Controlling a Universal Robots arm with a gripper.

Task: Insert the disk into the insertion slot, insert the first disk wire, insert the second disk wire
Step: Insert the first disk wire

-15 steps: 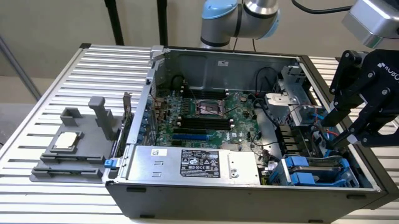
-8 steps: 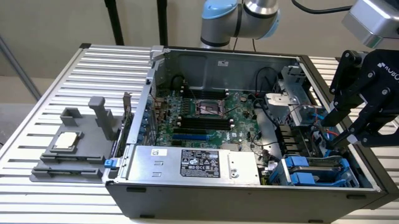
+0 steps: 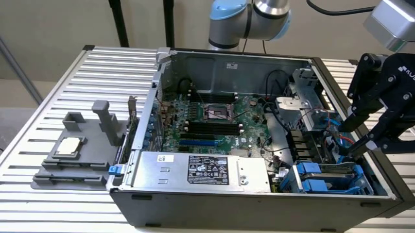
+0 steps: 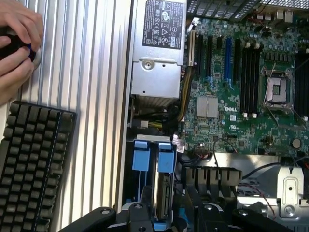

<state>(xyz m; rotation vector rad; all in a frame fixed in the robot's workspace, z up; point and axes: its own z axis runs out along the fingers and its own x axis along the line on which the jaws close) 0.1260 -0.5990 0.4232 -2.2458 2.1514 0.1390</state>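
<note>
The insertion slot (image 3: 332, 178) is a blue-grey cage with bright blue clips in the case's near corner, on the exterior view's right. In the wrist view the insertion slot (image 4: 152, 166) holds the disk (image 4: 163, 195), standing on edge behind two blue clips. My gripper (image 3: 353, 141) hangs just above and beyond the cage, against the case's side wall. Its black fingers (image 3: 350, 119) stand apart with nothing seen between them. In the wrist view my gripper (image 4: 169, 218) straddles the cage's end. Thin blue and red wires (image 3: 337, 133) run beside the fingers.
A silver power supply (image 3: 201, 170) with a black label lies beside the cage. The motherboard (image 3: 214, 121) fills the case floor. A grey fixture (image 3: 77, 150) sits on the slatted table (image 3: 52, 208). A person's hands (image 4: 17, 43) and a black keyboard (image 4: 34, 164) are nearby.
</note>
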